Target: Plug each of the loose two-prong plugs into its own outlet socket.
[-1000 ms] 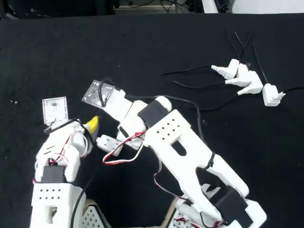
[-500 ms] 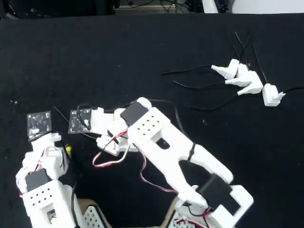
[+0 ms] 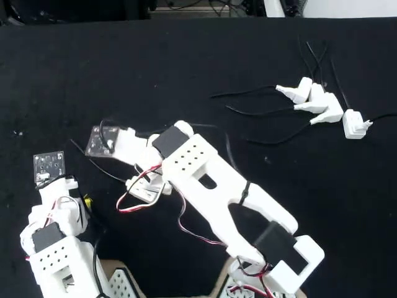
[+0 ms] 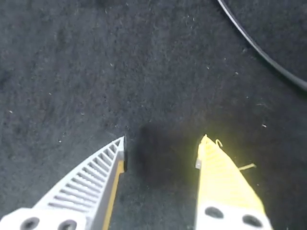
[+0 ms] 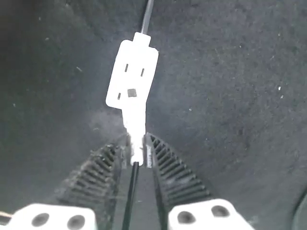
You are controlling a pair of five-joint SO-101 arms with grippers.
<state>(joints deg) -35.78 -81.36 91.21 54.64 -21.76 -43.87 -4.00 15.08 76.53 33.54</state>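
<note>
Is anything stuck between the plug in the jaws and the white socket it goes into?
No, nothing visible. The plug held by the right gripper already touches the end of the white socket, with no gap showing. Only the bare black table lies around them.

The table (image 3: 186,56) is black with pale lint specks. The left arm (image 3: 59,264) and right arm (image 3: 211,180) are white with black blocks (image 3: 170,139) and red-and-white wires (image 3: 133,206). The loose plugs (image 3: 317,102), the outlet (image 5: 132,79) and the held plug (image 5: 136,129) are white on black cords (image 3: 260,112). The left gripper (image 4: 160,143) has a pale grey finger (image 4: 91,182) and a yellow finger (image 4: 225,182), both ribbed, while the right gripper (image 5: 136,146) is ribbed black.
</note>
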